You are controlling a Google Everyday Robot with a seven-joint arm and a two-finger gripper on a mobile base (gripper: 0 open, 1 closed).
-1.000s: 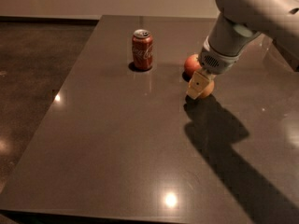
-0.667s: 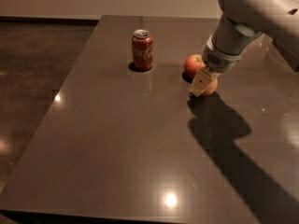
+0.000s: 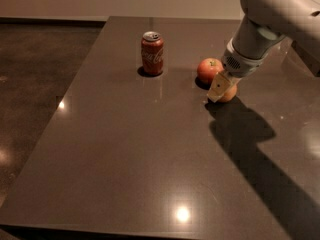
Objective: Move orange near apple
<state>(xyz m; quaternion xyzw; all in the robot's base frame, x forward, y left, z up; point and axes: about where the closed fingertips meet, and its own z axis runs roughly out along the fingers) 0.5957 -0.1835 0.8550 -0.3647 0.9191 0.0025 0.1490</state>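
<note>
The red apple (image 3: 209,69) with yellowish patches sits on the dark table (image 3: 125,149), right of centre toward the back. The pale orange (image 3: 230,93) rests at the table surface just right of and in front of the apple, almost touching it. My gripper (image 3: 222,91) comes down from the upper right and is opening at the orange. Its near cream finger (image 3: 216,89) covers the orange's left side, and the far finger is hidden behind the fruit.
A red soda can (image 3: 152,53) stands upright left of the apple, about a can's height away. My grey arm (image 3: 265,29) spans the upper right and casts a long shadow toward the front right. The table's left edge borders dark floor.
My gripper has shifted slightly right and back with the orange, which now shows more beside the near finger. The apple and the can have not moved.
</note>
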